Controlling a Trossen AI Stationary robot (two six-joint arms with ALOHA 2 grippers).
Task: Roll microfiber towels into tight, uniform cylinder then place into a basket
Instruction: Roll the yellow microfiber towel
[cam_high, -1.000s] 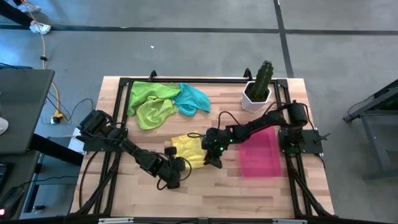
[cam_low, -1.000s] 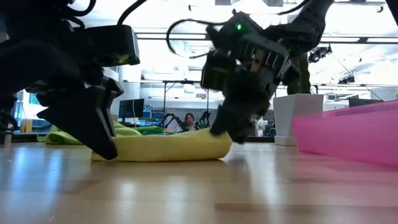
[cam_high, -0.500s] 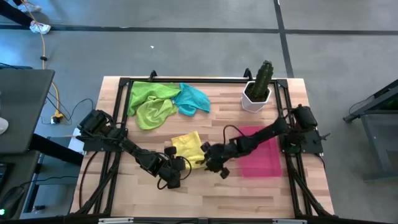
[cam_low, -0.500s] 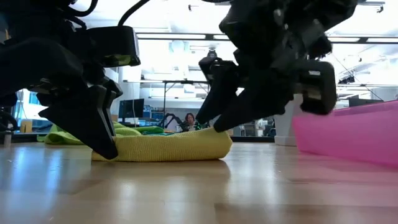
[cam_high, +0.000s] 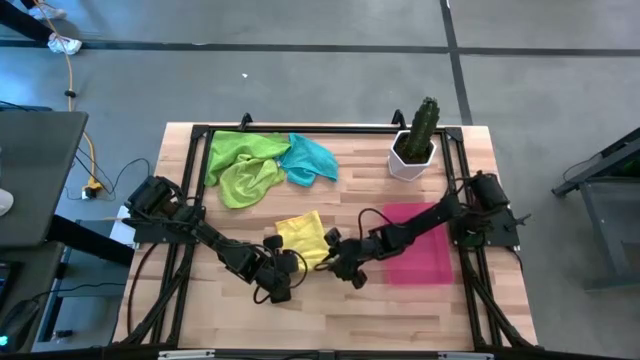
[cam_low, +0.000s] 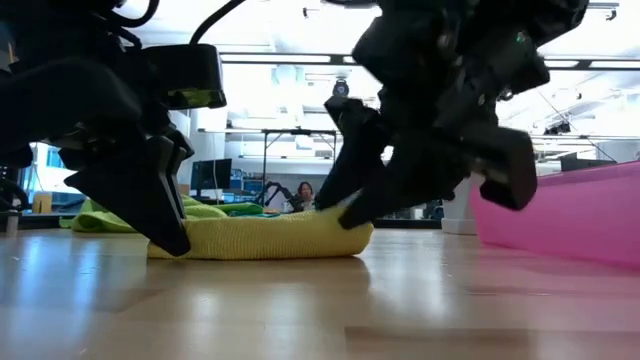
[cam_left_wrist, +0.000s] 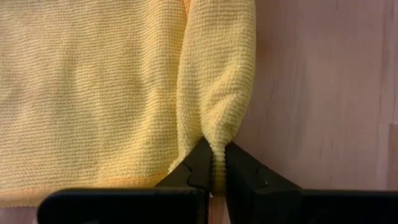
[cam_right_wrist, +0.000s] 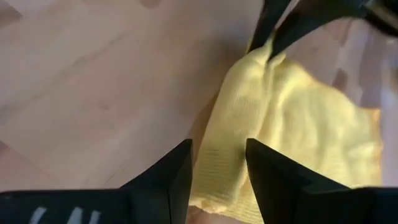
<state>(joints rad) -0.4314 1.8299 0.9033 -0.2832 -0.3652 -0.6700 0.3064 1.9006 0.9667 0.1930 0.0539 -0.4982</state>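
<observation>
The yellow microfiber towel (cam_high: 302, 238) lies flat on the table's middle, and its near edge is turned over into a short roll (cam_left_wrist: 217, 81). My left gripper (cam_left_wrist: 214, 154) is shut on the roll's left end. My right gripper (cam_right_wrist: 217, 163) stands open at the roll's right end (cam_low: 355, 228), one finger on either side. Two lime green towels (cam_high: 240, 162) and a teal one (cam_high: 312, 158) lie bunched at the far left. The pink basket (cam_high: 420, 248) stands to the right. My left gripper pinches the tip of the roll's left end (cam_left_wrist: 216, 138) between its two fingers, which slant down from the near left and lie along the roll. The roll and the remaining cloth lie on the table. My right gripper: whether its fingers (cam_right_wrist: 180, 168) touch the roll cannot be told.
A white pot with a green cactus (cam_high: 415, 140) stands at the far right, behind the basket. A black frame (cam_high: 300, 128) runs round the table's edges. Bare wood (cam_high: 330, 320) lies along the near side.
My right gripper has swung toward the table's near edge along the towel's right side, rolled about its own line and opened. It now points along the roll's right end. My left gripper has kept its hold, and the yellow towel has stayed in place.
</observation>
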